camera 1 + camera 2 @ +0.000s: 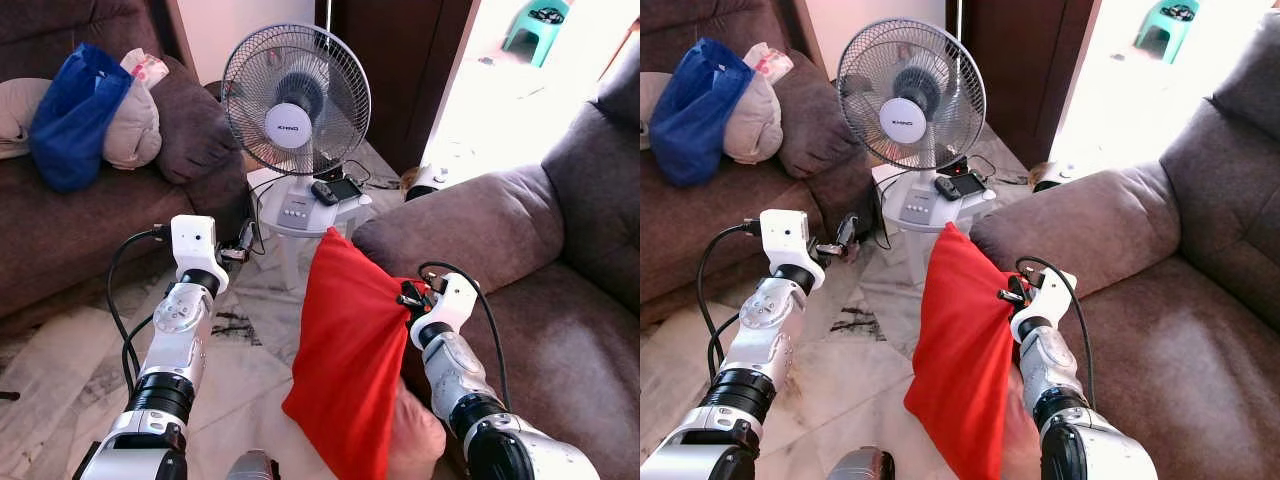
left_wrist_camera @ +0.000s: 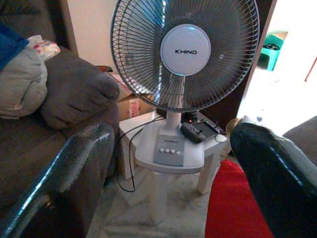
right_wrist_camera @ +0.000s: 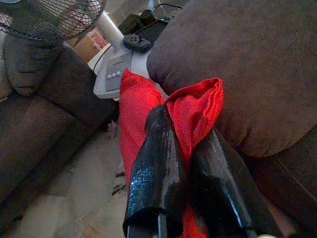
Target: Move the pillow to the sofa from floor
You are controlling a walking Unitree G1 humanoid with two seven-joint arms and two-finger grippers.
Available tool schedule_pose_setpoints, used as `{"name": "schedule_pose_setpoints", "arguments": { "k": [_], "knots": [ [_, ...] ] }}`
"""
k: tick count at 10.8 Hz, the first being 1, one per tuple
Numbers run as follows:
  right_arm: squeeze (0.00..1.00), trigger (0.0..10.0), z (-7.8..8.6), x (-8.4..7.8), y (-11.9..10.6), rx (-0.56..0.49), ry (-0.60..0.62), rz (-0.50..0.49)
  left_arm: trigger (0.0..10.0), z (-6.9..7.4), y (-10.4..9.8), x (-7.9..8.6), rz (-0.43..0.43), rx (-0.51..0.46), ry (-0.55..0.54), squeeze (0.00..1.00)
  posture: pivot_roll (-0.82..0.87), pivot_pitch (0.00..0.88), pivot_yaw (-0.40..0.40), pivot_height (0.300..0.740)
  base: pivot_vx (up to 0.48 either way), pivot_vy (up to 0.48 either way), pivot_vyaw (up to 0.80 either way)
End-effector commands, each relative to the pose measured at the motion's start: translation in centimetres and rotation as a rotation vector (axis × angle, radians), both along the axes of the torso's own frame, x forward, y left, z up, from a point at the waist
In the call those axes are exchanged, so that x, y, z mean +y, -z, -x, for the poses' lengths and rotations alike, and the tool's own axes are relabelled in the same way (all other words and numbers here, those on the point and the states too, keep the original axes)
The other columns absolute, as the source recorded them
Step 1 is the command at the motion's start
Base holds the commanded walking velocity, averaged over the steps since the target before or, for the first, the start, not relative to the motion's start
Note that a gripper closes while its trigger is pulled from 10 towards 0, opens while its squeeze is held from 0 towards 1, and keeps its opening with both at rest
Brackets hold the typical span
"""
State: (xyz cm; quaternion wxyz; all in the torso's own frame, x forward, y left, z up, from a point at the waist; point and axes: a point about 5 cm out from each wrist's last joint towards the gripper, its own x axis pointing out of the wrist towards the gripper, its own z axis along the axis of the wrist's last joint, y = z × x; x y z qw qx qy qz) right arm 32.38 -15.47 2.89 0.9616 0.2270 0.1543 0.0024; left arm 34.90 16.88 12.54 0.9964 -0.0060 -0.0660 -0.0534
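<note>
Over on the left there is a brown couch (image 1: 70, 230) with a blue bag (image 1: 72, 110) and a grey cushion (image 1: 130, 125) piled on it, just left lying there out of the way. Next comes the left gripper (image 1: 242, 250), held up in the air with nothing in it. Its two black fingers (image 2: 74, 168) are spread wide apart, and it points at the white fan (image 1: 295, 100), which stands on a little white table (image 1: 300, 215) so it can blow over the seats. A black remote (image 1: 335, 190) sits on that table by the fan's foot. In the middle hangs the red pillow (image 1: 345, 350). It is off the floor now and droops down long and loose, because it is held by only one corner. The right gripper (image 1: 412, 296) has that corner, and its fingers (image 3: 156, 168) are pressed tight together on a bunch of red cloth so the pillow cannot slip. The pillow hangs just beside the fat brown arm of the sofa (image 1: 480, 230) on the right. I think the lifting part is done, and the pillow now needs to swing over that arm and onto the seat. It could catch on the sofa arm on the way, since it dangles so low.
</note>
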Motion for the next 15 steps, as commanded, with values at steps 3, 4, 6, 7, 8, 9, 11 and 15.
{"name": "schedule_pose_setpoints", "arguments": {
  "k": [3,4,6,7,8,9,11,15],
  "knots": [
    [0.0,10.0,-3.9,-0.2,-7.0,-0.314,-0.026,0.069,10.0,0.0,-0.7,0.3,-0.005,-0.02,-0.01,0.0,0.11,0.0,-0.029,0.74,0.0,0.0,0.0],
    [0.0,10.0,-4.7,0.2,-8.7,-0.372,-0.035,0.04,10.0,-0.1,-1.0,0.4,-0.005,-0.027,-0.014,0.0,0.11,0.0,-0.03,0.74,0.0,0.0,0.0],
    [0.0,10.0,-6.1,1.3,-13.0,-0.519,-0.052,-0.005,10.0,-0.2,-1.5,0.6,-0.005,-0.041,-0.018,0.0,0.11,0.0,-0.031,0.74,0.0,0.0,0.0],
    [0.0,10.0,-6.4,1.3,-14.3,-0.566,-0.061,-0.006,10.0,-0.3,-1.7,0.6,-0.001,-0.05,-0.016,0.0,0.11,0.0,-0.032,0.74,0.0,0.0,0.0],
    [0.0,10.0,-6.5,1.2,-15.0,-0.59,-0.075,0.002,10.0,-0.3,-1.9,0.6,0.011,-0.054,-0.021,0.0,0.11,0.0,-0.032,0.74,0.0,0.0,0.0],
    [0.0,10.0,-6.2,1.4,-13.7,-0.528,-0.184,0.082,10.0,-0.3,-2.1,0.8,0.055,-0.056,-0.035,0.0,0.1,0.0,-0.032,0.74,0.0,0.0,0.0],
    [0.0,10.0,-4.7,1.7,-10.4,-0.434,-0.365,0.18,10.0,-0.4,-2.6,0.8,0.092,-0.064,-0.028,0.0,0.11,0.001,-0.035,0.74,0.0,0.0,0.0],
    [0.0,10.0,-2.3,1.7,-11.3,-0.565,-0.619,0.023,10.0,-0.6,-3.5,1.4,0.224,-0.065,-0.002,0.0,0.11,0.0,-0.029,0.74,0.0,0.0,0.0]
  ]
}}
